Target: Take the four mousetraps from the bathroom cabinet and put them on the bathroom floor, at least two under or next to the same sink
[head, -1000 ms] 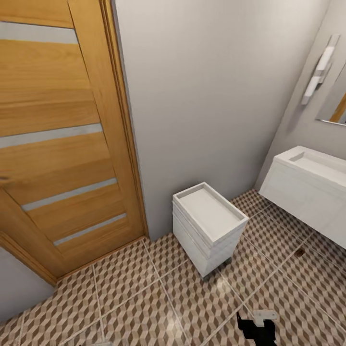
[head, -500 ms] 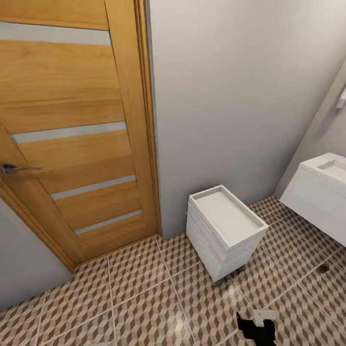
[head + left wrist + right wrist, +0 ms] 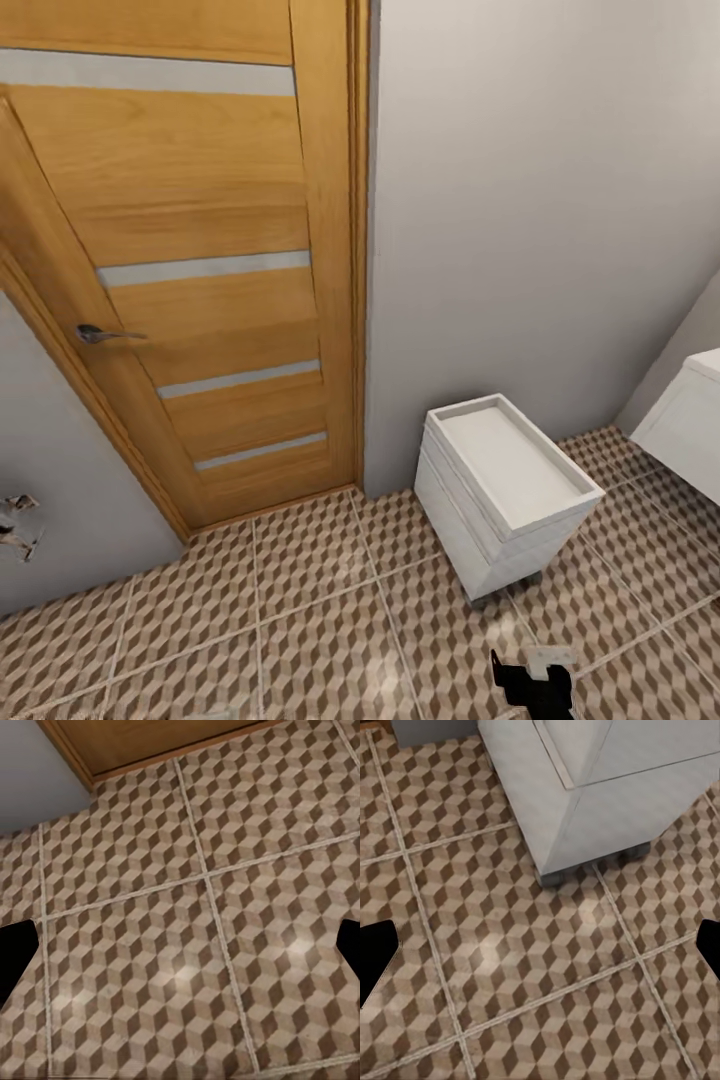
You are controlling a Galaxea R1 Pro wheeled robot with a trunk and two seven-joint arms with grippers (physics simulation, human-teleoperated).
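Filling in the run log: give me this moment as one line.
phase: in transit | view: wooden door with grey strips, white boxy drawer unit, cube-patterned floor tiles | left gripper: open, empty | right gripper: open, empty

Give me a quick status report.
Both grippers open, empty, above bathroom floor. No mousetraps in sight. White drawer unit ahead, sink at right edge.

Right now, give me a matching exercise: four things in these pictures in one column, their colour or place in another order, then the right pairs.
Things:
1. door
2. small drawer unit
3. bathroom floor
4. door handle

Descriptions:
A. white, standing on the tiles by the grey wall
B. brown, beige and white cube pattern
C. orange-brown wood with pale horizontal strips
D. dark metal lever at the door's left edge

Pairs: 1-C, 2-A, 3-B, 4-D
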